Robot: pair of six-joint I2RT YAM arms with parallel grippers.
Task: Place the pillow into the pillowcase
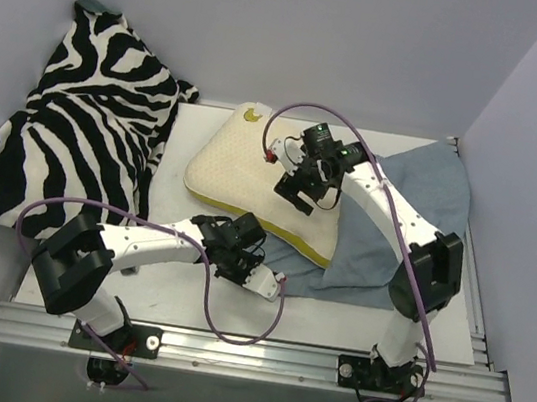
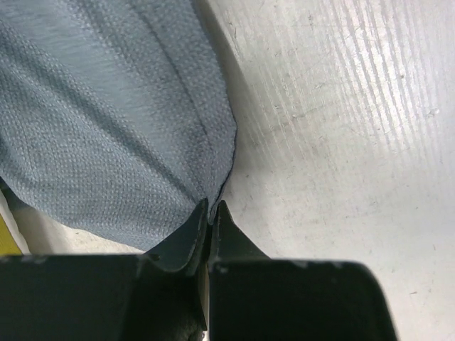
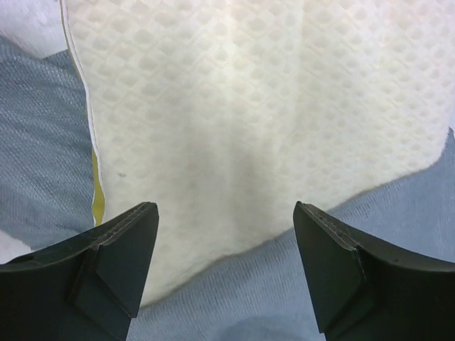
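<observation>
The cream, bumpy pillow (image 1: 239, 161) with a yellow edge lies in the middle of the table, its near right part resting on the grey-blue pillowcase (image 1: 422, 189). My right gripper (image 1: 297, 193) hovers over the pillow's near right part. In the right wrist view the right gripper (image 3: 226, 213) stands open and empty, with the pillow (image 3: 249, 106) and the pillowcase (image 3: 284, 298) below it. My left gripper (image 1: 276, 283) sits at the pillowcase's near left corner. The left wrist view shows the left gripper (image 2: 211, 206) shut on the edge of the pillowcase (image 2: 106, 106).
A black-and-white zebra-print cloth (image 1: 88, 124) is heaped at the left, against the wall. The white table (image 2: 341, 142) shows bare beside the pillowcase's corner. Pale walls close in the back and both sides.
</observation>
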